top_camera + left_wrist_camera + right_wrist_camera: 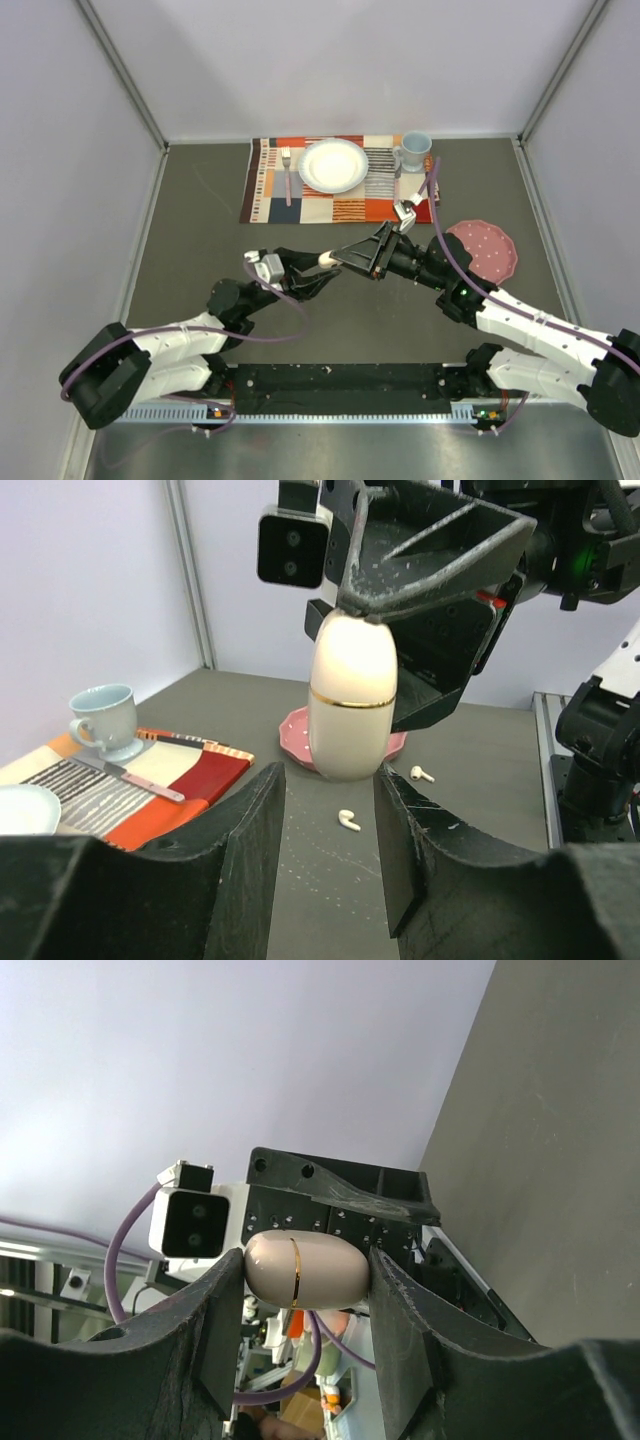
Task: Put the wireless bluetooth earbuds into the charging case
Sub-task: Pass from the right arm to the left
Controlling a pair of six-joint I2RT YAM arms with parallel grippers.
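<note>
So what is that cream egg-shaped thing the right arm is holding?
The charging case is a smooth, glossy cream capsule with a thin gold seam around it, closed as far as can be seen. It hangs above the table, with the left tool reaching for one end and the right tool around the other. Two earbuds lie loose on the grey table.

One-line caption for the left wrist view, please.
The right gripper's jaws hold the closed cream charging case upright above the table, two white earbuds loose on the grey surface behind it.
</note>
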